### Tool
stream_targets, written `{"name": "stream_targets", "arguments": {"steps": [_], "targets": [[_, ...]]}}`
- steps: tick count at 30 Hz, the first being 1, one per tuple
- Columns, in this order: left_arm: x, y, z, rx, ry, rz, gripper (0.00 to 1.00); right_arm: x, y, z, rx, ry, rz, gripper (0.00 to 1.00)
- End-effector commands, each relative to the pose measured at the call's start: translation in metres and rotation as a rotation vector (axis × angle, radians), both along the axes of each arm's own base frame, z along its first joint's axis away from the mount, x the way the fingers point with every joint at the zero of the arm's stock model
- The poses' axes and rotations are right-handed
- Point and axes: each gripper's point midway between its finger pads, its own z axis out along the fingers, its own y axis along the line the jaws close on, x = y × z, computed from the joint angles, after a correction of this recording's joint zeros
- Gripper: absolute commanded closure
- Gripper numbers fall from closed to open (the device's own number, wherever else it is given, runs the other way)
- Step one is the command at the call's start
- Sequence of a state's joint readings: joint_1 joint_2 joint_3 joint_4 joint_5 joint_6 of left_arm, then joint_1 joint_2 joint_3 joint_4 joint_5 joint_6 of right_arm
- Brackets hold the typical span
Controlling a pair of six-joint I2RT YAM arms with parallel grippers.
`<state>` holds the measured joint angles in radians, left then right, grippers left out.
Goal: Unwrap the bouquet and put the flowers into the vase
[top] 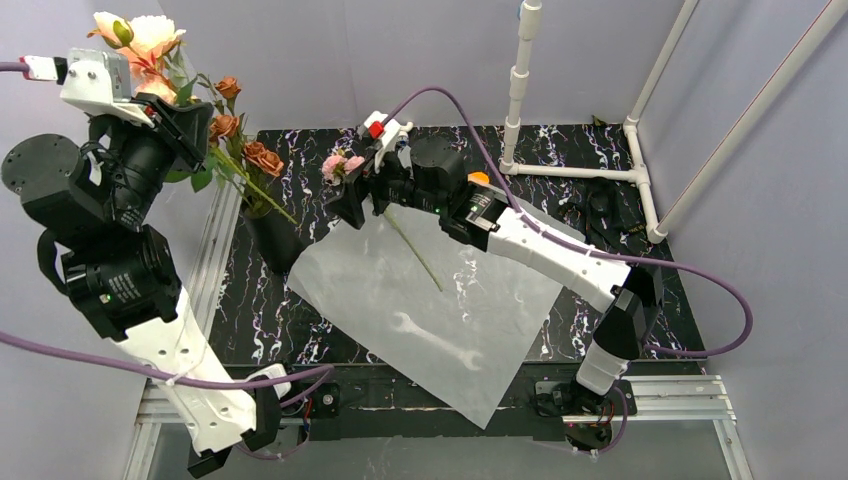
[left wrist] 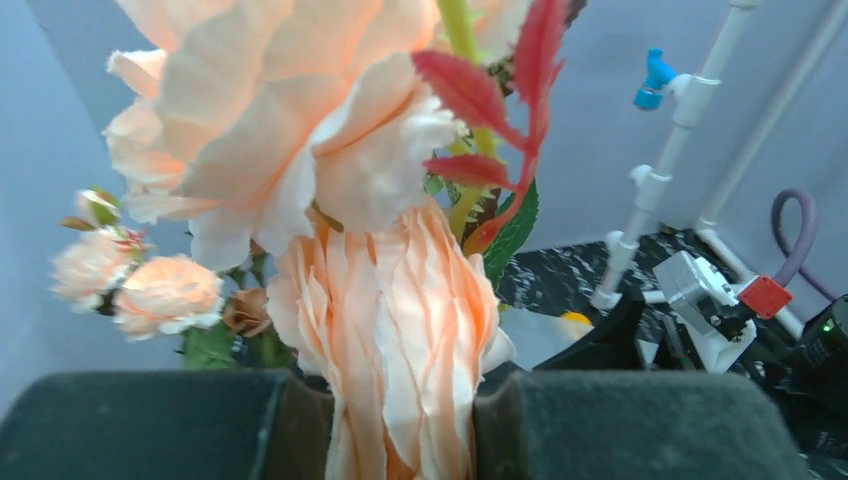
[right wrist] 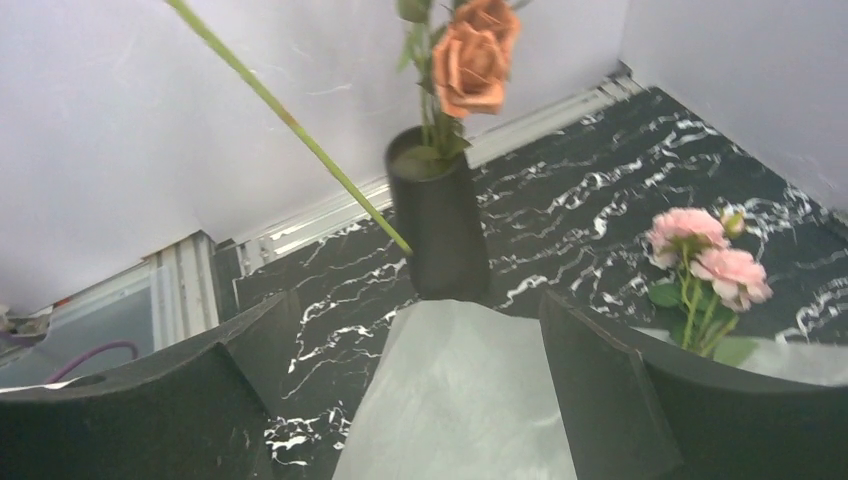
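— So, which arm grips what?

— Big ruffled peach fabric roses (left wrist: 300, 130) hang high at the left, well above the worktop. The left jaws are clamped on one bloom, its pleated petals squeezed between two dark, felt-like pads (left wrist: 130, 425).

— And the small matte black cylindrical vase (top: 275, 240)?

— Upright on the black, white-veined marble-look worktop (top: 570, 160), its base right at a corner of the paper. Rust-orange roses (right wrist: 475, 50) with green leaves rise from its round mouth. A long thin green stem (right wrist: 290, 120) slants down across its wall; whether the tip goes inside, I cannot tell.

— The wrapping?

— Off the flowers. A white translucent sheet of paper (top: 440, 310) lies flat and smooth, with one bare green stem (top: 415, 250) lying on it.

— The right arm?

— The right jaws stand wide apart and hold nothing, low over the sheet's far corner and facing the vase. A small sprig of pink roses (right wrist: 705, 255), soft and crumpled in the petals, sits just beside them, to the right in the right wrist view.
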<state>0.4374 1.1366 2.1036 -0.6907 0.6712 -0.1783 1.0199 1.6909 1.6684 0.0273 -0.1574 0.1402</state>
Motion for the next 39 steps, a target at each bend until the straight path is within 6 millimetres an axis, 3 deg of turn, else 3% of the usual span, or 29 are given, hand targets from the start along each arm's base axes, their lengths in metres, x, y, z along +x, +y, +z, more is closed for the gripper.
{"name": "stream_targets", "arguments": {"steps": [1, 7, 21, 28, 34, 39], "targets": [[-0.012, 0.024, 0.017, 0.16, -0.061, 0.164, 1.0, 0.014, -0.013, 0.0, 0.016, 0.052, -0.059, 0.02], [-0.006, 0.044, 0.032, 0.197, -0.101, 0.265, 1.0, 0.026, -0.017, -0.013, -0.008, 0.083, -0.081, 0.02], [0.042, 0.063, -0.002, 0.096, -0.048, 0.249, 1.0, 0.049, -0.03, -0.028, -0.043, 0.125, -0.126, 0.02], [0.052, 0.065, -0.018, 0.082, -0.016, 0.233, 1.0, 0.057, -0.034, -0.033, -0.05, 0.136, -0.137, 0.02], [0.063, 0.064, -0.062, 0.051, 0.093, 0.193, 1.0, 0.066, -0.039, -0.043, -0.077, 0.162, -0.15, 0.02], [0.073, 0.069, -0.105, 0.016, 0.181, 0.191, 1.0, 0.077, -0.054, -0.067, -0.148, 0.225, -0.151, 0.02]]}}
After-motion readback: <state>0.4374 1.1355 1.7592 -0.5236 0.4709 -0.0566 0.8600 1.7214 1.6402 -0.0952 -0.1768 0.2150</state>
